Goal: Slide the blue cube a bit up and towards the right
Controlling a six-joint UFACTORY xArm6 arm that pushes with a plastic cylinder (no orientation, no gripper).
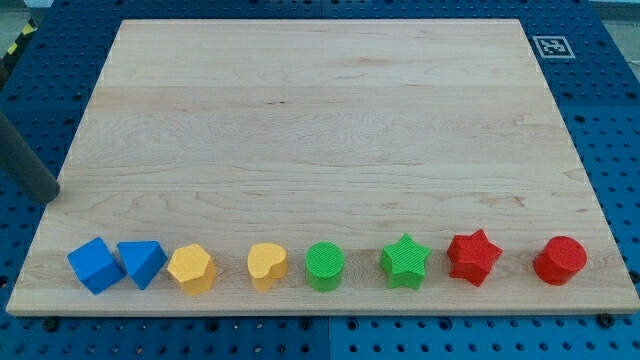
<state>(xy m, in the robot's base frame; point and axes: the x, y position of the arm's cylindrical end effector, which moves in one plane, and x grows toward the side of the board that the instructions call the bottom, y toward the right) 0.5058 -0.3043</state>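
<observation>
The blue cube point(96, 265) sits at the view's bottom left of the wooden board point(320, 120), first in a row of blocks. A blue triangular block point(142, 263) touches or nearly touches its right side. My rod comes in from the view's left edge, and my tip point(47, 192) rests at the board's left edge, above and to the left of the blue cube, clearly apart from it.
Along the bottom, left to right after the blue blocks: a yellow hexagonal block point(191, 268), a yellow heart point(267, 266), a green cylinder point(325, 266), a green star point(405, 261), a red star point(473, 256), a red cylinder point(559, 261). A marker tag point(551, 46) lies at the top right.
</observation>
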